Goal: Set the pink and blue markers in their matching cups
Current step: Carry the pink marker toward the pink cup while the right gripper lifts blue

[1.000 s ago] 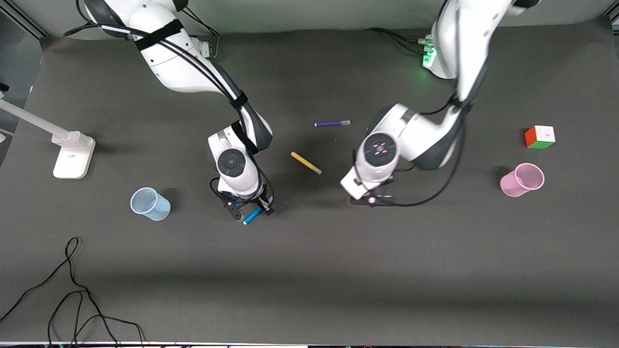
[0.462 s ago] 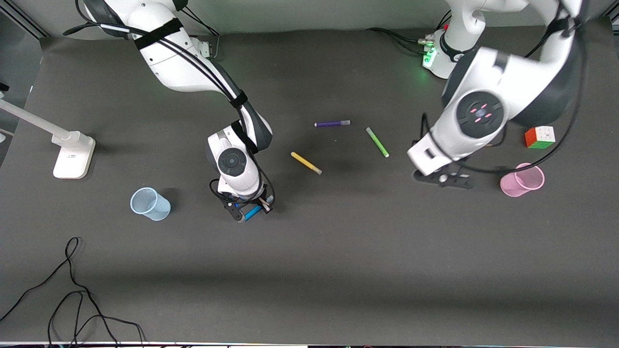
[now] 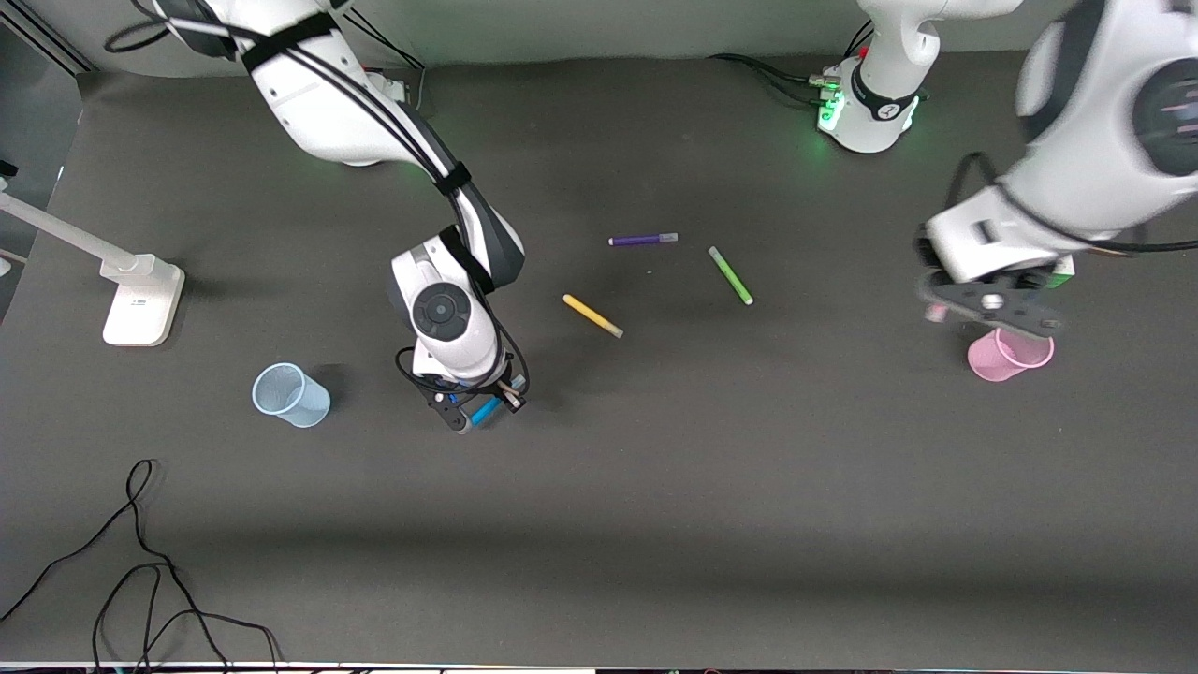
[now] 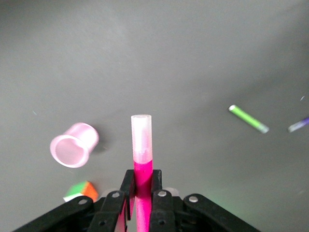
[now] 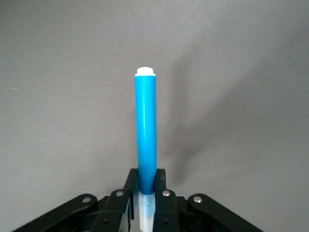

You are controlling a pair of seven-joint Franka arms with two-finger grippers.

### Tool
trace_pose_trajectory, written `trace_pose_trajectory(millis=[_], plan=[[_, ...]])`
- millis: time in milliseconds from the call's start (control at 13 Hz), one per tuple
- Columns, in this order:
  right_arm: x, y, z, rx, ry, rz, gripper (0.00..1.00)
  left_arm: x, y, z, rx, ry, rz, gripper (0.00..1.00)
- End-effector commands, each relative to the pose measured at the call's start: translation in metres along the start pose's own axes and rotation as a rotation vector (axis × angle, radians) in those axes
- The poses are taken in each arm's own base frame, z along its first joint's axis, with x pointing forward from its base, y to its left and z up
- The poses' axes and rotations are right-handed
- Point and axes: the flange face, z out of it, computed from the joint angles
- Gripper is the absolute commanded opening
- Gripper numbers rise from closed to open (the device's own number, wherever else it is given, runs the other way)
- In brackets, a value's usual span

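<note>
Left gripper [image 4: 143, 195] is high in the air, off to the side of the pink cup [image 3: 1009, 355], fingers clamped on the pink marker [image 4: 141, 145]; the magenta barrel sits between the pads and the paler end projects past the fingertips. Right gripper [image 5: 146, 193] is low over the table beside the blue cup [image 3: 290, 395], toward the yellow pen [image 3: 592, 315], fingers closed on the blue marker [image 5: 146, 123], its barrel standing out from between them

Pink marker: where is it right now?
The pink marker is clamped in the left gripper, high in the air, off to the side of the pink cup at the left arm's end of the table.
</note>
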Motion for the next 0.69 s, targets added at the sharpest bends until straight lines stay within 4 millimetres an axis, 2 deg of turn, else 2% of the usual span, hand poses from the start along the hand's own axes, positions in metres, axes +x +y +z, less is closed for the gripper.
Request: trace_pose_trajectory(millis=[0, 154, 308, 462, 615], plan=[[0.013, 0.009, -0.063, -0.022, 0.003, -0.091, 0.04, -0.017, -0.05, 0.006, -0.024, 0.083, 0.184, 0.0], [0.03, 0.015, -0.106, -0.055, -0.012, -0.132, 0.04, -0.023, -0.076, 0.023, -0.063, 0.148, 0.284, 0.0], [0.042, 0.023, -0.151, -0.096, -0.03, -0.204, 0.04, -0.032, -0.103, 0.048, -0.073, 0.216, 0.394, 0.0], [0.067, 0.045, -0.187, -0.121, -0.049, -0.295, 0.04, -0.044, -0.131, 0.077, -0.088, 0.334, 0.506, 0.0], [0.095, 0.072, -0.221, -0.131, -0.066, -0.39, 0.04, -0.064, -0.155, 0.113, -0.14, 0.415, 0.564, 0.0]])
